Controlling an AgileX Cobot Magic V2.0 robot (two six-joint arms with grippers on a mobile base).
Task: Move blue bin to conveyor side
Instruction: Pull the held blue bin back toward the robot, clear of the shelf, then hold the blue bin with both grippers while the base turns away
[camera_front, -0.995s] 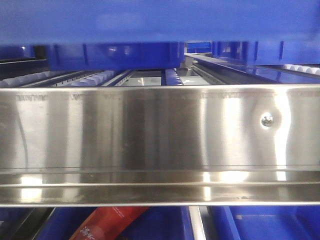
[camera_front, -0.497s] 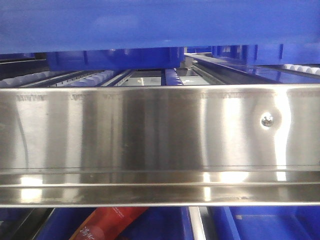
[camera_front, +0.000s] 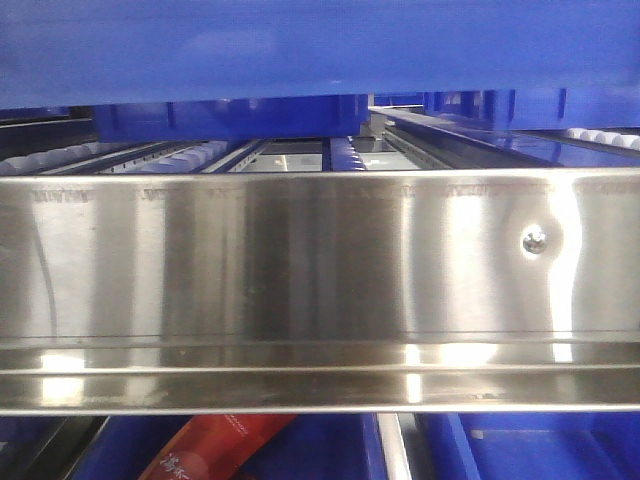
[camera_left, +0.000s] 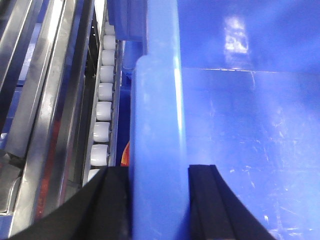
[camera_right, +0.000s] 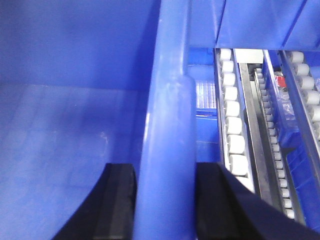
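Behind brushed steel rail (camera_front: 300, 270), left tool (camera_left: 159, 195) and right tool (camera_right: 165, 200) clamp glossy blue bin (camera_left: 250, 150).

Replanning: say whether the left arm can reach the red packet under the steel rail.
Probably not: its fingers clamp the glossy blue plastic bin's rim, and the brushed steel rail crosses above the red packet.

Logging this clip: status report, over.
Left gripper, right gripper each clamp a wall of large glossy blue plastic bin. Brushed-steel rail below it. Conveyor visible.
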